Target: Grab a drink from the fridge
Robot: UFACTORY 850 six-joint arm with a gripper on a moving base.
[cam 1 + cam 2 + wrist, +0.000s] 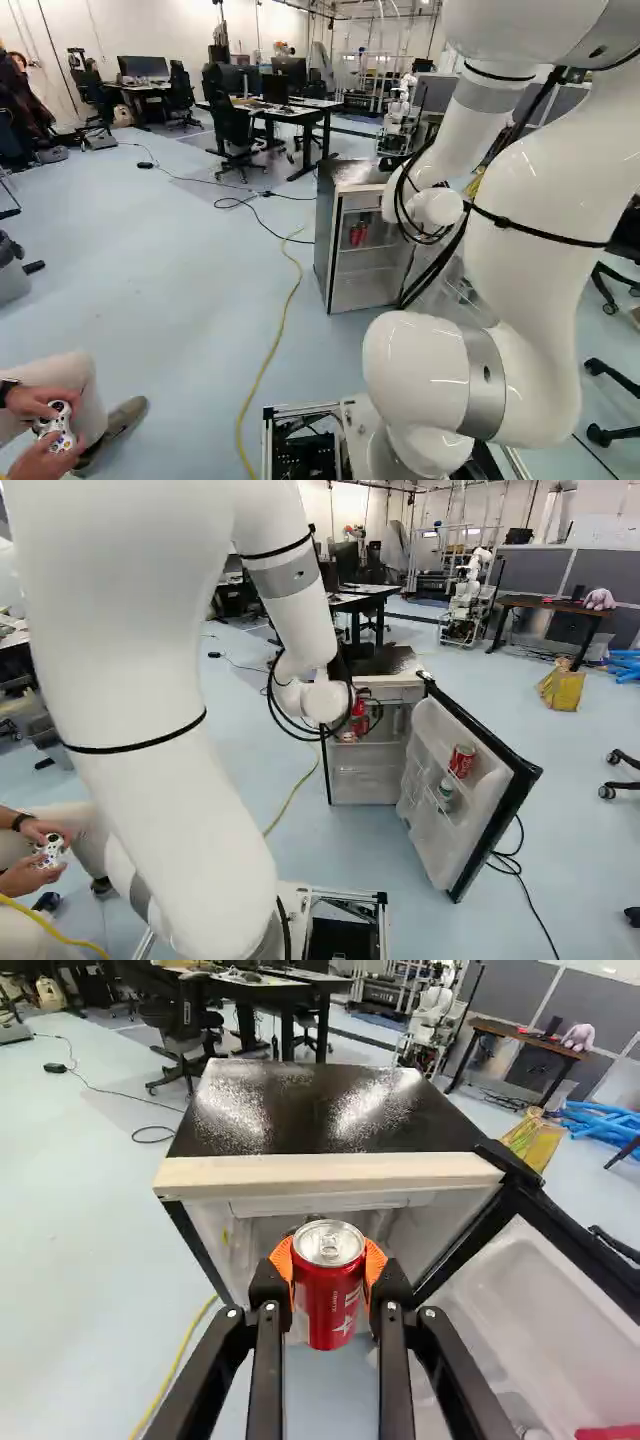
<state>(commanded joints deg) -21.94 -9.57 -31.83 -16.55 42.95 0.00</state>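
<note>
Wrist view shows my gripper (329,1272) clasping the red can (328,1308) between both pads at the open front of the fridge (330,1172); probably full, it should feel weighty, slick and thin-walled, so I'd keep that side hold firm, never crushing.

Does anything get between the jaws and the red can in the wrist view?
Nothing visible does. The jaws are shut on the red can, orange pads meeting it from both sides. The fridge door stands open, off to the side.
</note>
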